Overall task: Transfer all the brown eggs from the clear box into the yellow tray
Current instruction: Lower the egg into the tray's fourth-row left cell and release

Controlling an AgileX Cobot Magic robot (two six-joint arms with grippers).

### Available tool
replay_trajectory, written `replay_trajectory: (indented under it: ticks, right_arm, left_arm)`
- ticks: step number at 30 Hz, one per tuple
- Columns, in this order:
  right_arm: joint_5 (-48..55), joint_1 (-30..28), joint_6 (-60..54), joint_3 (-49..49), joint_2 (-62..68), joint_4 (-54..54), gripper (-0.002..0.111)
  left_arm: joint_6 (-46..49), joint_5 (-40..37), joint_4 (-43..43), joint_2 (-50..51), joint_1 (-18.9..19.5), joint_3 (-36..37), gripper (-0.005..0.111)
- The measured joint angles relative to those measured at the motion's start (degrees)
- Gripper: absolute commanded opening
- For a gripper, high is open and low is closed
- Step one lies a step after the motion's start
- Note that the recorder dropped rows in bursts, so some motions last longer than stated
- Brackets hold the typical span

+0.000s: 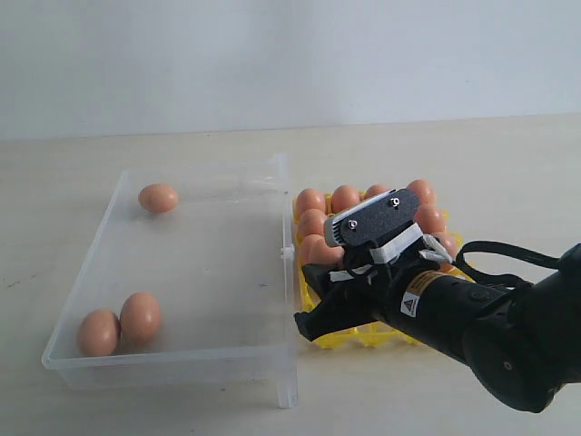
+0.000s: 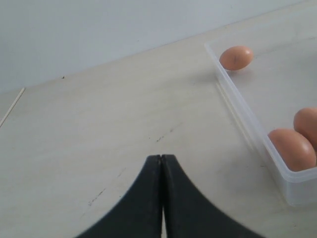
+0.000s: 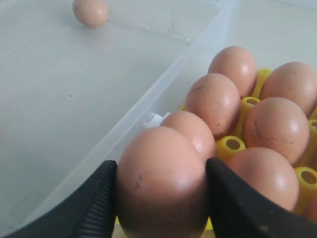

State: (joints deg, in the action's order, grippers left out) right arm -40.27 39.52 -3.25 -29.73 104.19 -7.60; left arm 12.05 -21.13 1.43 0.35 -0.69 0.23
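Between the right jaws sits one brown egg (image 3: 161, 181), pinched on both sides, right over the edge of the yellow tray (image 3: 230, 145) next to the clear box (image 3: 163, 89) wall. Its lower end is cut off by the frame and the arm (image 1: 490, 318) mostly hides it in the exterior view, so can't tell blunt end from pointy. Long axis runs along the jaws, not across the gap. The left jaws are pressed together over bare counter (image 2: 99, 124).

A plain pale wall (image 1: 290, 54) is seen behind the far edge of a light beige table (image 1: 481, 154), softly lit.
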Motion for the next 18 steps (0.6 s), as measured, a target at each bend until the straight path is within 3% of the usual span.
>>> replay_trajectory:
  ticks: [10, 13, 18]
  right_arm:
    - [0.00, 0.00, 0.35, 0.00, 0.00, 0.38, 0.004]
    - [0.00, 0.00, 0.35, 0.00, 0.00, 0.38, 0.016]
    - [0.12, 0.00, 0.44, 0.00, 0.00, 0.38, 0.048]
  left_arm:
    - [0.00, 0.00, 0.00, 0.00, 0.00, 0.00, 0.000]
    - [0.00, 0.00, 0.00, 0.00, 0.00, 0.00, 0.000]
    - [0.00, 0.00, 0.00, 0.00, 0.00, 0.00, 0.000]
